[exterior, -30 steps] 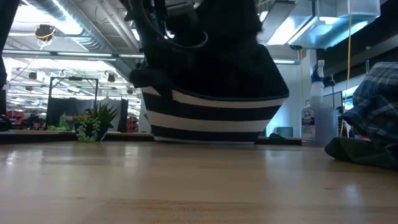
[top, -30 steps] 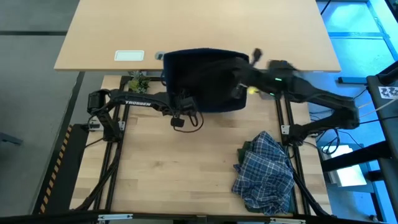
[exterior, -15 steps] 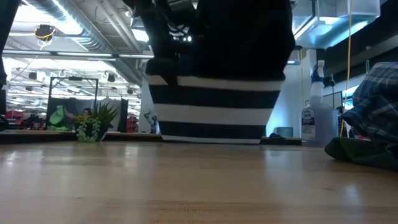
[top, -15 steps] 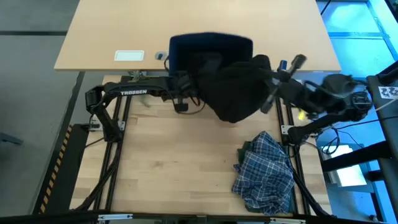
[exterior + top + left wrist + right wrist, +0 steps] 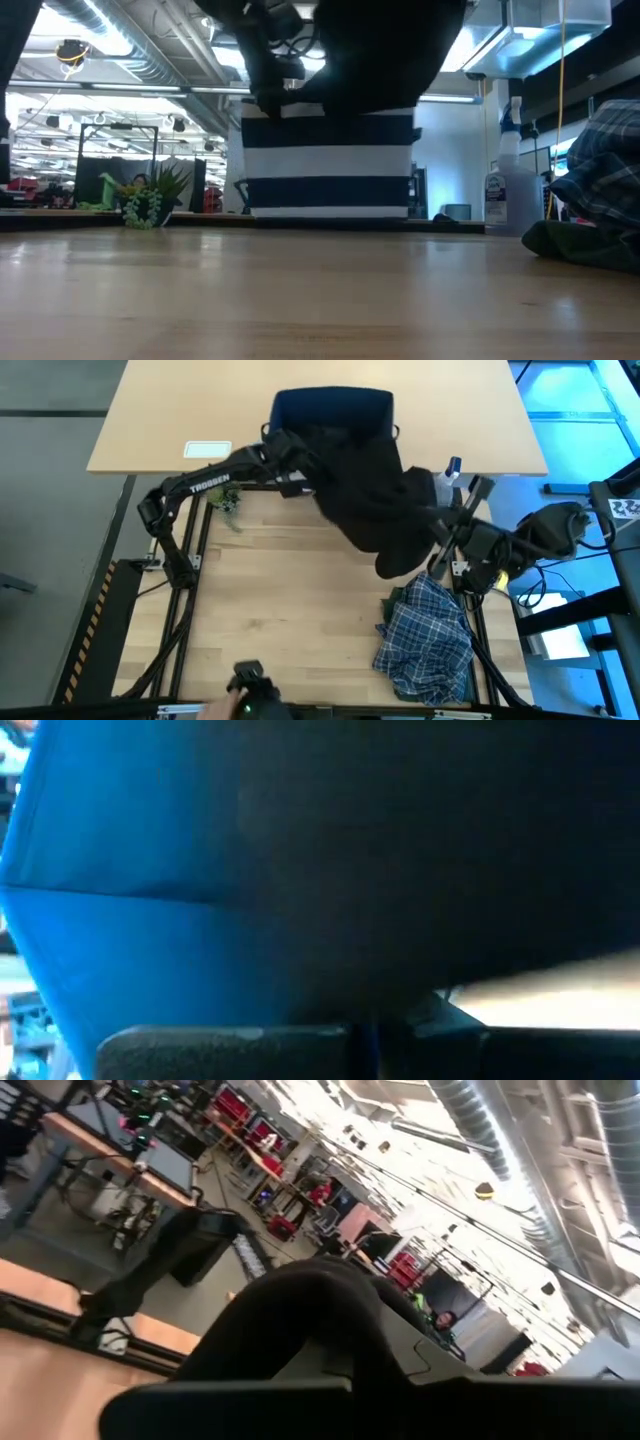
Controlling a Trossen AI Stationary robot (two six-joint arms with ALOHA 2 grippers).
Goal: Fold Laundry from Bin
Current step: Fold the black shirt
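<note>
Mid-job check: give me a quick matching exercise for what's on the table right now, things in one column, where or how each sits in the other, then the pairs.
Things:
1. black garment
2. plaid shirt
3. bin
4. spray bottle

States:
A. upright at the table's far edge, open top
B. crumpled heap, near right part of the table
C. stands at the table's right edge
D. held up by the right gripper, off the table

Pairs: 1-D, 2-B, 3-A, 4-C
</note>
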